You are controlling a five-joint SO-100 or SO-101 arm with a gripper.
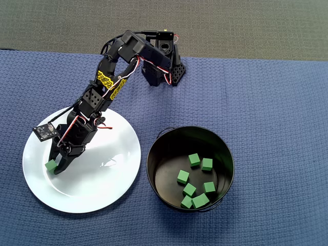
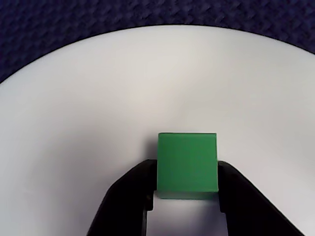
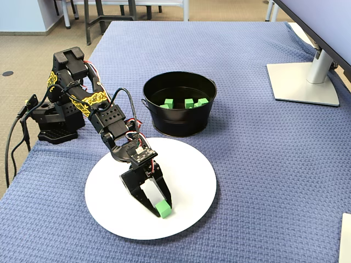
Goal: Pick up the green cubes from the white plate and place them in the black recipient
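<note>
Near the white plate's point(image 1: 102, 189) left rim in the overhead view, jaws point(image 2: 186, 196) clamped on the last green cube point(image 2: 187, 164), resting low; seven cubes point(image 1: 195, 180) already in the black recipient point(image 1: 154, 154)

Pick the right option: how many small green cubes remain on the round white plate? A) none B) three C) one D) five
C: a single small matte green cube sits on the round glossy white plate, between the pincer fingers.
</note>
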